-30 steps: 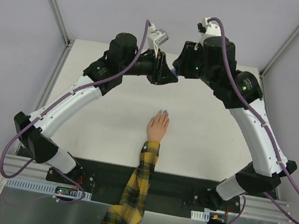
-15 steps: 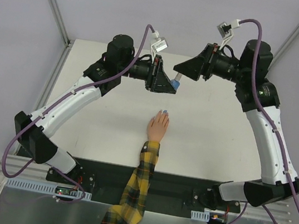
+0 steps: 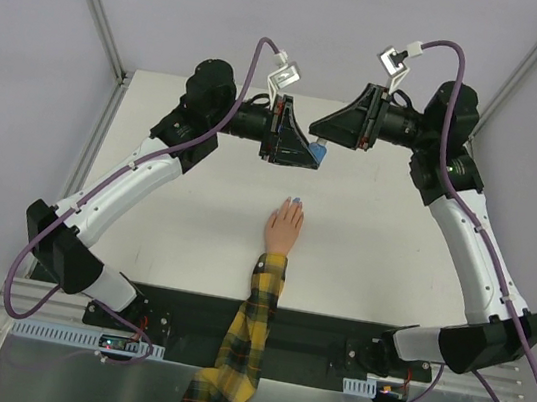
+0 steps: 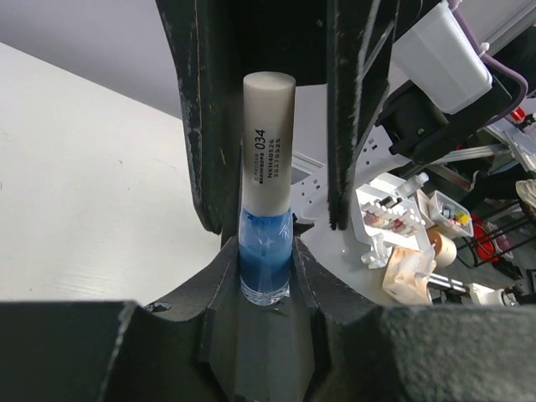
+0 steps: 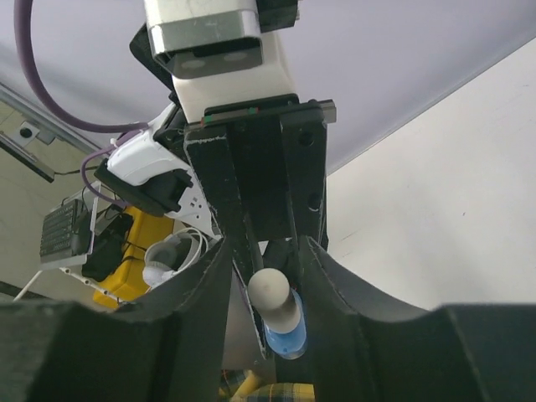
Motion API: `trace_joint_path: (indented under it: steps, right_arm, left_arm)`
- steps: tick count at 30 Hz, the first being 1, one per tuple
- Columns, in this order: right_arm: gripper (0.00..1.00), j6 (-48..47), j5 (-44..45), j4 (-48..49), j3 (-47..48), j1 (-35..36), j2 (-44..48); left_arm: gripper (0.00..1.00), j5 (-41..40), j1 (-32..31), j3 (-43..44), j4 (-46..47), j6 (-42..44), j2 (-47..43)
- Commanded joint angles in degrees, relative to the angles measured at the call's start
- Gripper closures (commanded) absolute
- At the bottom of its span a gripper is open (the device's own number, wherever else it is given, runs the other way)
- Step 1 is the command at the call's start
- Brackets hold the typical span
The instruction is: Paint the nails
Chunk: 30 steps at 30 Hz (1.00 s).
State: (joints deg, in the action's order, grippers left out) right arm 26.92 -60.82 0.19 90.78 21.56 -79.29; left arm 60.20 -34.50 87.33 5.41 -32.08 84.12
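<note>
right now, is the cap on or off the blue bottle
On. The white cap sits atop the blue bottle, no brush showing.

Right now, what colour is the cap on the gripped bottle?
The cap of the bottle is off-white with black print; clearest in the left wrist view.

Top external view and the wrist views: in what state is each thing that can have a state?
left gripper: shut on the nail polish bottle.
nail polish bottle: held above the table, blue polish inside.
white cap: on the bottle.
right gripper: open, fingers flanking the white cap with gaps.
small hand: flat on the table, palm down.
nails: light blue at one fingertip; others too small to tell.
</note>
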Motion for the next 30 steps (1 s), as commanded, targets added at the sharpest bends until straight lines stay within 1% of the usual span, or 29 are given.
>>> trace_joint_path:
  steps: [1,3,4,6,7,8,9,10,11,12,13,14,15,16,17,18,20,23,24,25,26,27,28,29,30]
  right_arm:
    - [0.68,1.12,-3.17,5.35,-1.66,-0.03,2.47]
    - [0.77,0.77,-2.64,5.18,-2.01,-0.12,2.56]
    - [0.88,0.68,-2.29,4.91,-2.01,-0.12,2.56]
    - [0.99,-0.89,-0.11,2.9,-1.93,0.06,2.64]
    - [0.99,-2.03,1.39,1.59,-1.84,0.06,2.99]
    - [0.99,-3.35,3.4,-2.78,-1.84,0.32,3.34]
    - [0.99,-5.02,8.56,-5.52,-1.05,1.28,3.61]
    - [0.99,-11.3,13.05,-15.99,0.61,2.33,3.79]
    - [1.0,-15.19,19.18,-23.4,2.89,3.82,3.35]
    - [1.0,-20.1,41.95,-32.18,6.39,10.1,2.57]
    - [1.0,-24.24,55.93,-46.62,16.34,15.13,0.99]
    - [1.0,-25.24,65.38,-51.03,20.53,19.27,-2.77]
    - [1.0,-24.99,76.61,-55.77,26.14,23.74,-5.41]
    - [1.0,-24.98,79.16,-60.52,32.64,24.83,-7.27]
    - [1.0,-24.81,80.14,-61.35,34.44,25.28,-9.29]
    - [1.0,-24.2,82.15,-62.05,35.33,25.28,-9.57]
    - [1.0,-23.58,82.7,-61.8,36.3,25.28,-9.66]
    - [1.0,-24.88,79.64,-58.91,36.58,24.76,-9.84]
    - [0.97,-25.5,74.75,-57.59,36.22,24.23,-9.23]
    - [0.88,-25.77,72.18,-55.4,36.13,23.53,-8.78]
    - [0.77,-26.21,69.81,-54.6,35.61,21.35,-8.26]
    - [0.62,-26.56,64.21,-53.72,34.91,20.02,-6.77]
    - [0.57,-26.65,59.89,-51.01,34.03,18.36,-5.89]
    - [0.51,-26.57,54.8,-49.51,32.89,14.51,-5.01]
    - [0.4,-25.87,46.49,-48.01,30.97,12.73,-4.22]
  left_arm:
    - [1.0,0.53,0.05,2.14,4.7,-1.94,-0.62]
    - [1.0,-0.96,0.05,2.32,4.7,-2.11,-0.53]
    - [1.0,-1.58,0.14,2.41,4.7,-2.11,-0.53]
    - [1.0,-4.72,0.22,2.41,4.61,-1.77,-0.79]
    - [1.0,-6.66,0.22,2.41,3.83,-0.54,-1.06]
    - [1.0,-8.77,0.14,2.49,2.77,0.51,-1.23]
    - [1.0,-14.62,0.05,2.58,1.55,2.0,-2.02]
    - [1.0,-18.59,-0.13,3.02,-2.29,5.84,-2.37]
    - [1.0,-22.11,-0.48,3.28,-4.07,7.8,-2.73]
    - [1.0,-28.67,-0.83,3.72,-5.14,9.73,-2.99]
    - [1.0,-31.7,-1.09,5.2,-8.02,12.54,-2.82]
    - [1.0,-34.16,-1.36,5.83,-10.66,13.52,-2.64]
    - [1.0,-35.67,-1.62,6.53,-11.55,14.23,-2.12]
    - [1.0,-38.47,-1.88,7.23,-12.17,14.93,-1.85]
    - [1.0,-39.8,-2.06,7.41,-12.61,15.02,-1.76]
    - [1.0,-40.68,-2.24,7.59,-12.62,15.02,-1.59]
    - [1.0,-40.87,-2.59,7.59,-12.7,15.38,-1.33]
    - [1.0,-39.82,-2.59,7.07,-13.32,15.55,-1.58]
    - [1.0,-39.38,-2.59,6.89,-13.32,15.73,-2.02]
    - [1.0,-38.85,-2.59,6.19,-13.41,16.08,-2.29]
    - [1.0,-37.19,-2.59,5.84,-13.41,16.34,-2.55]
    - [1.0,-36.39,-2.59,5.57,-13.41,16.43,-3.16]
    - [1.0,-35.17,-2.59,5.05,-13.41,16.52,-3.34]
    - [1.0,-33.85,-2.5,4.78,-13.41,16.52,-3.52]
    - [1.0,-30.27,-2.5,4.61,-13.41,16.43,-3.61]
